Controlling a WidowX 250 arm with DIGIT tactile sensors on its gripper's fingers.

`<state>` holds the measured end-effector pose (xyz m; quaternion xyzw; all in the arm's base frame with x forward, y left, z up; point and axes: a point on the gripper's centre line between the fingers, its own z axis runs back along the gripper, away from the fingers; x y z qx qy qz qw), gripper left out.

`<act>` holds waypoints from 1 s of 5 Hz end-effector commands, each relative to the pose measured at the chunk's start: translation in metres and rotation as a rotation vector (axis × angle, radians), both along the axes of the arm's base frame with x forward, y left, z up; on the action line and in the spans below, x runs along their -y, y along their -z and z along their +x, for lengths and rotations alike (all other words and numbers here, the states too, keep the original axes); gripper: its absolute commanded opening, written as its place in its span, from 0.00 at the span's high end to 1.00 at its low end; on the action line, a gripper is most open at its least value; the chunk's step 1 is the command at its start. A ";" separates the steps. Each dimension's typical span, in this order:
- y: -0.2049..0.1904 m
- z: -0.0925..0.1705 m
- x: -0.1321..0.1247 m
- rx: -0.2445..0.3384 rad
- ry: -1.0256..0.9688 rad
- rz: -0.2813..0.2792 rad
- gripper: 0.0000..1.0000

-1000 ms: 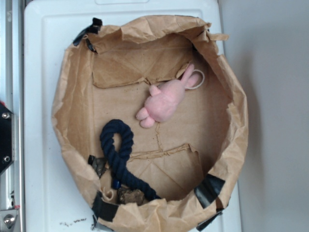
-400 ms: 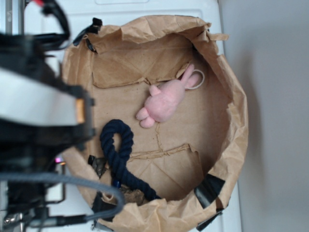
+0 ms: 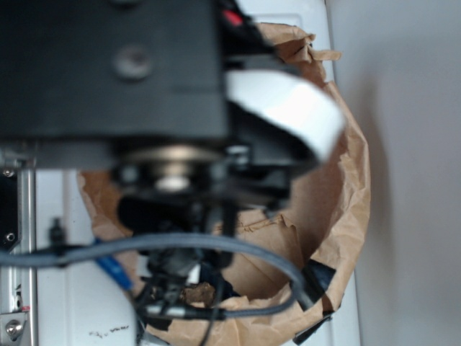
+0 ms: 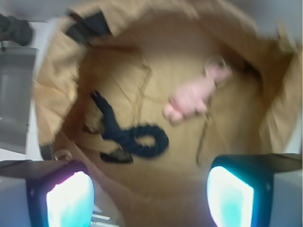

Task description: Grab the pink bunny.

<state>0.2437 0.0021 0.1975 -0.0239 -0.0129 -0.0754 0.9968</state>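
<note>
In the wrist view the pink bunny (image 4: 191,97) lies on the floor of a brown paper-lined bin (image 4: 57,90), right of centre, ears towards the far right. A dark navy rope toy (image 4: 132,137) lies to its left. My gripper (image 4: 149,194) hangs well above the bin, open, its two glowing pads (image 4: 71,198) wide apart with nothing between them. In the exterior view the arm (image 3: 122,79) covers the bunny.
The bin's crumpled paper wall (image 3: 353,194) rings the floor, held with black tape (image 3: 317,277) at the corners. It stands on a white surface (image 3: 79,288). Grey cables (image 3: 216,245) hang from the arm over the bin's near part.
The arm has swung in from the left and now hangs over the bin, hiding the bunny and most of the rope in the exterior view. Bunny and rope lie where they were.
</note>
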 end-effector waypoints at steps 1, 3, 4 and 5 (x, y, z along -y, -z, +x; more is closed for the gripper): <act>-0.013 0.005 -0.003 0.047 -0.013 0.001 0.00; 0.029 0.015 -0.014 0.071 -0.109 -0.009 0.00; 0.060 0.030 -0.027 0.059 -0.237 -0.043 0.00; 0.079 0.034 -0.039 0.092 -0.402 -0.076 0.00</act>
